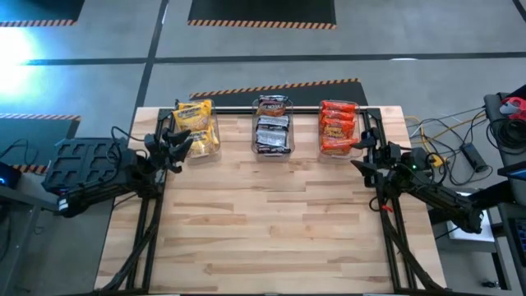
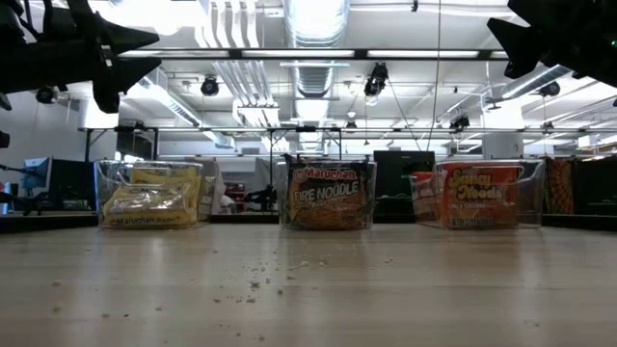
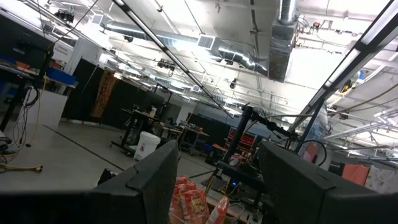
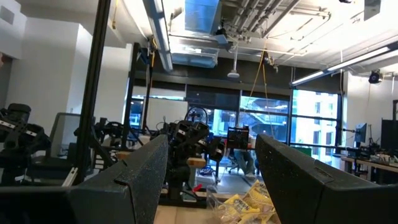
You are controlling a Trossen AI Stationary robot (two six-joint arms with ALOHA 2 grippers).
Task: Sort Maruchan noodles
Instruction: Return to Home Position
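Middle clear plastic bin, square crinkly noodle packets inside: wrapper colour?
Dark brown-black noodle packets with orange-red lettering; low view shows best.

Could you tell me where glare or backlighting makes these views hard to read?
High view: glare whitens the floor at the far left, while the table is evenly lit. Low view: ceiling lights blaze, leaving both arms as black silhouettes. Left wrist view: the bright ceiling darkens the left pincer. Right wrist view: bright windows behind.

Orange packets (image 3: 193, 200) — partly behind a finger (image 3: 152, 186) of the left claw (image 3: 217, 149), cut by the edge
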